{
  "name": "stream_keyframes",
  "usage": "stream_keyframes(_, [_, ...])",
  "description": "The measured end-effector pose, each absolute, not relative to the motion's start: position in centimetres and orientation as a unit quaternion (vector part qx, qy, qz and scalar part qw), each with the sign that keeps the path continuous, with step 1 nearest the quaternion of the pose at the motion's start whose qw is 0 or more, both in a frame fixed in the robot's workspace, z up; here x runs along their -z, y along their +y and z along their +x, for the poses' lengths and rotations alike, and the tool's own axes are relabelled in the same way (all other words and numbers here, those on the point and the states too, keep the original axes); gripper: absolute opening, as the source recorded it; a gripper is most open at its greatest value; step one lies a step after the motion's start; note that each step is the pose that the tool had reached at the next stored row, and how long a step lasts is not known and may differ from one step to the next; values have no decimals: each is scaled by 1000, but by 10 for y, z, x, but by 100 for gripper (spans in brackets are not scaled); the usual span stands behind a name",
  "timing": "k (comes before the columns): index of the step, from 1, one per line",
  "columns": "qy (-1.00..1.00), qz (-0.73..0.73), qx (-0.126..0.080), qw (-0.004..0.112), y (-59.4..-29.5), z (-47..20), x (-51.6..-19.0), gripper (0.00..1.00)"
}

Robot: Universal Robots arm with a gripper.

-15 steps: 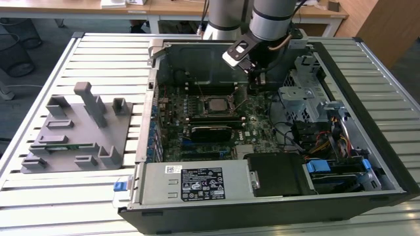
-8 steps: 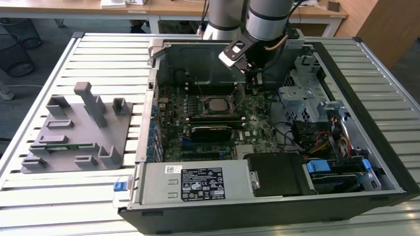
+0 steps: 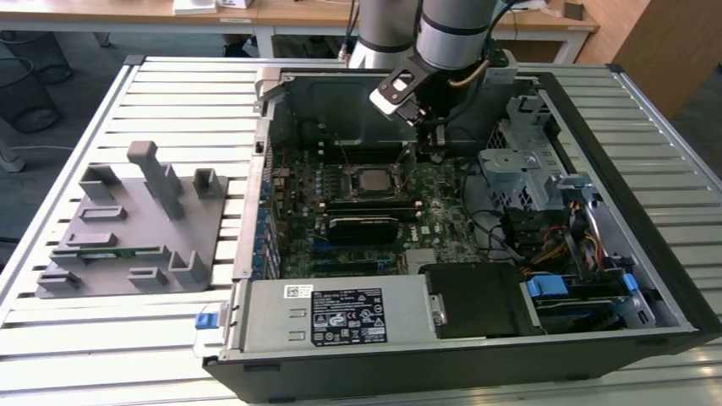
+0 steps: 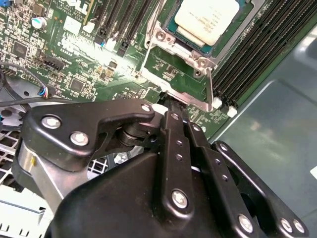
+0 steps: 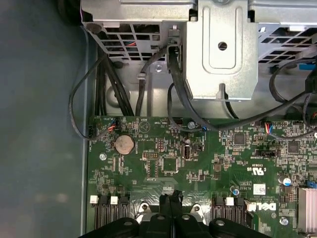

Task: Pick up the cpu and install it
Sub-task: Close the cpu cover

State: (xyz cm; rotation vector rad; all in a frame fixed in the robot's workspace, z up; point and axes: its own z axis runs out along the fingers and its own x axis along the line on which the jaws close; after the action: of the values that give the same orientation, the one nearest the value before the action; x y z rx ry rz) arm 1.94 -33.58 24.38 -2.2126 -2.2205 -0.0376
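The cpu [image 3: 370, 179] lies flat in its socket on the green motherboard [image 3: 434, 224], inside the open computer case; its pale metal top [image 4: 205, 20] is ringed by the socket's metal frame. My gripper [image 3: 432, 152] points down at the board just to the exterior view's right of the socket. Its black fingertips [image 4: 172, 106] are pressed together and hold nothing, ending beside the socket's thin metal lever [image 4: 210, 87]. In the first wrist view, the closed gripper [image 5: 172, 197] stands over the board between the memory slots.
A grey holder block [image 3: 135, 224] with a green memory stick [image 3: 113, 251] sits on the slatted table at the exterior view's left. Inside the case are a metal drive cage [image 3: 513, 165], cables [image 5: 178, 99], a black block [image 3: 363, 227] and the power supply [image 3: 327, 313].
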Motion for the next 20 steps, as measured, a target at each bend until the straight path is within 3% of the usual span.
stream_keyframes(20, [-708, -706, 12, 3, -336, -3, -244, 11])
